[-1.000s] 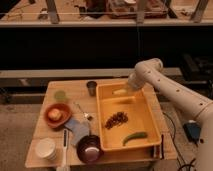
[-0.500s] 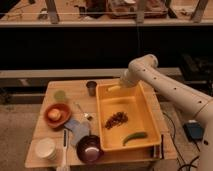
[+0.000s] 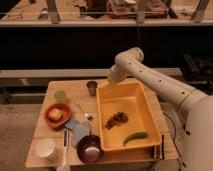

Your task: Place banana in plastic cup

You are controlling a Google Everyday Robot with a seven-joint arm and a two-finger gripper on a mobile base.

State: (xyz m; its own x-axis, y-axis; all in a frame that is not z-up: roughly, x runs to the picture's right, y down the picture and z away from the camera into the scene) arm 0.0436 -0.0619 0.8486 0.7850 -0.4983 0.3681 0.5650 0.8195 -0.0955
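My gripper hangs over the far left corner of the yellow bin, at the end of the white arm that reaches in from the right. It is shut on the small pale yellow banana, held above the bin's rim. The pale green plastic cup stands on the wooden table at the far left, well to the left of the gripper. The dark grey metal cup stands between it and the gripper.
The bin holds a dark brown cluster and a green pod. On the table are an orange plate, a blue cloth, a spoon, a purple bowl and a white tub.
The gripper has risen out of the bin with the banana and moved left and back toward the bin's far left corner.
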